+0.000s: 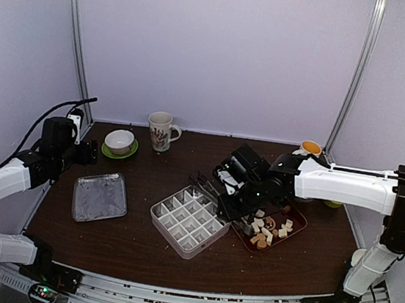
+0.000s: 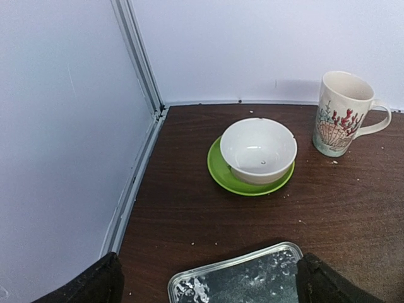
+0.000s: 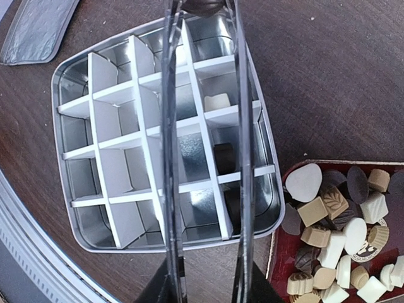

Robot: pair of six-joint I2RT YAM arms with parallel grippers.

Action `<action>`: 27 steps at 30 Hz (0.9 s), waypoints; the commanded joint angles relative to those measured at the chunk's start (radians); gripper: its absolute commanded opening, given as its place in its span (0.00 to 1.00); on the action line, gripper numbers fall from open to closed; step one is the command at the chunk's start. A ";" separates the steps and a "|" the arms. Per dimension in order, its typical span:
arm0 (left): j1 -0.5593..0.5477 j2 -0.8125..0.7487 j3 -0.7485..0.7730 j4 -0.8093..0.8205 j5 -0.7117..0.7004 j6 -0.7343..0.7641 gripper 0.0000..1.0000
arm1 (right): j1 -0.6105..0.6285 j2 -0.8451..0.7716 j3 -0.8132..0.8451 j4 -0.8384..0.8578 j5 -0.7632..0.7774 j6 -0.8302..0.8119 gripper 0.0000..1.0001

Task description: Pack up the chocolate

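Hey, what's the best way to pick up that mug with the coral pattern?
Probably by the rim of the mug, coming straight down: it stands upright with its mouth open, so one jaw can go inside and one outside. Pick the wall opposite the handle, which juts to the robot's right.

Two mugs (image 1: 161, 130), one bowl (image 1: 119, 140), one tongs (image 3: 169, 158), one divided tin (image 3: 117, 177); perhaps three chocolates (image 3: 218, 101) inside.

the metal tin (image 3: 85, 224) is gleaming, its white dividers (image 3: 117, 170) looking matt; the chocolate (image 3: 312, 211) is looking smooth, and the table (image 2: 353, 189) is showing dark wood grain.
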 commanded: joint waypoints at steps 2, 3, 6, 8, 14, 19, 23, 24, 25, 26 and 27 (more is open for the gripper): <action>0.012 0.046 -0.019 0.127 -0.001 0.064 0.98 | 0.007 0.008 0.021 -0.003 0.047 -0.012 0.34; 0.013 0.056 -0.020 0.130 0.006 0.076 0.98 | 0.006 0.007 0.021 -0.003 0.048 -0.012 0.34; 0.020 0.078 -0.014 0.125 0.025 0.089 0.98 | 0.007 0.006 0.023 -0.003 0.047 -0.011 0.35; 0.027 0.089 -0.015 0.129 0.029 0.090 0.98 | 0.007 0.007 0.024 -0.004 0.041 -0.013 0.35; 0.063 0.096 -0.032 0.167 0.019 0.113 0.98 | 0.006 -0.026 0.014 -0.010 0.059 -0.016 0.34; 0.148 0.108 -0.054 0.240 0.083 0.182 0.98 | 0.006 -0.093 -0.033 0.004 0.064 -0.013 0.34; 0.219 0.134 -0.125 0.397 0.167 0.225 0.98 | 0.004 -0.154 -0.079 0.007 0.056 -0.009 0.34; 0.227 0.142 -0.139 0.433 0.173 0.247 0.98 | 0.002 -0.173 -0.092 0.007 0.052 -0.009 0.34; 0.231 0.154 -0.147 0.458 0.169 0.260 0.98 | 0.001 -0.193 -0.111 0.007 0.046 -0.008 0.34; 0.236 0.166 -0.151 0.475 0.165 0.276 0.98 | -0.002 -0.214 -0.128 0.003 0.040 -0.007 0.34; 0.241 0.177 -0.156 0.496 0.162 0.285 0.98 | -0.008 -0.232 -0.144 -0.003 0.034 -0.004 0.34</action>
